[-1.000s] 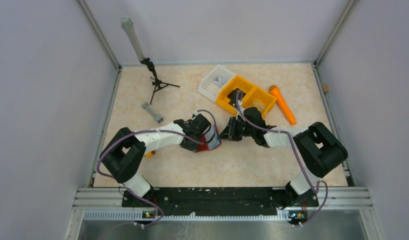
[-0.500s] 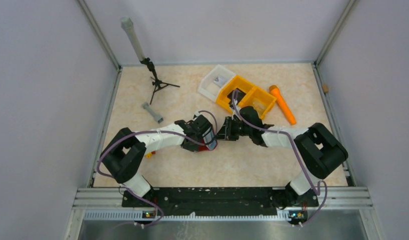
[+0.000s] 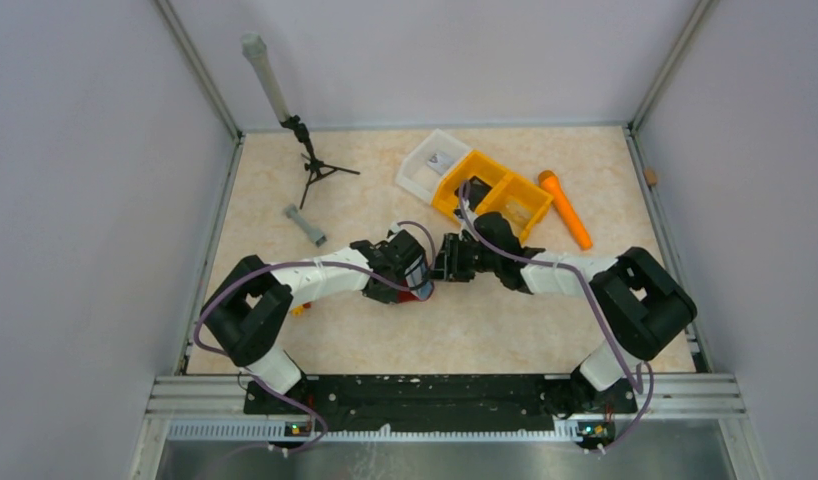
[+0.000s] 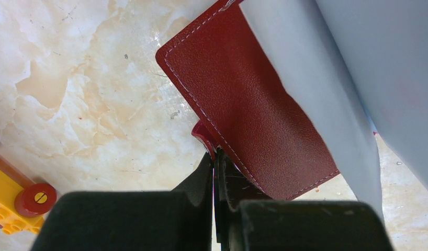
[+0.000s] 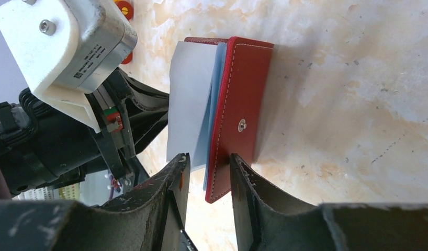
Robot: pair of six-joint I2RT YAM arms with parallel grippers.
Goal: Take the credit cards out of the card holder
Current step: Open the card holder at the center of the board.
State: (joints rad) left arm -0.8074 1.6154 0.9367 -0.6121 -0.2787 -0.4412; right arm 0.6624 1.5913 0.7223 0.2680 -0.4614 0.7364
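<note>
The dark red card holder [image 3: 418, 291] stands on edge on the table, between my two grippers. In the left wrist view my left gripper [image 4: 215, 157] is shut on the edge of the card holder [image 4: 248, 104] by the small strap tab. Pale grey inner faces [image 4: 327, 104] spread beyond it. In the right wrist view my right gripper [image 5: 209, 175] is open. Its fingers straddle the lower corner of the red flap with the snap [image 5: 243, 104] and the edges of grey sheets [image 5: 188, 99]. I cannot tell whether those sheets are credit cards or inner faces. No card is out of the holder.
A yellow two-compartment tray [image 3: 490, 200] and a white square tray [image 3: 430, 160] sit behind the right arm. An orange microphone [image 3: 567, 210] lies to their right. A black tripod [image 3: 310, 165] and a grey bar [image 3: 305, 225] are at the back left. A yellow and red toy block [image 4: 13, 198] lies near the left arm.
My right gripper has moved left, up to the card holder, and now straddles its flap. My left gripper has held the holder almost in place.
</note>
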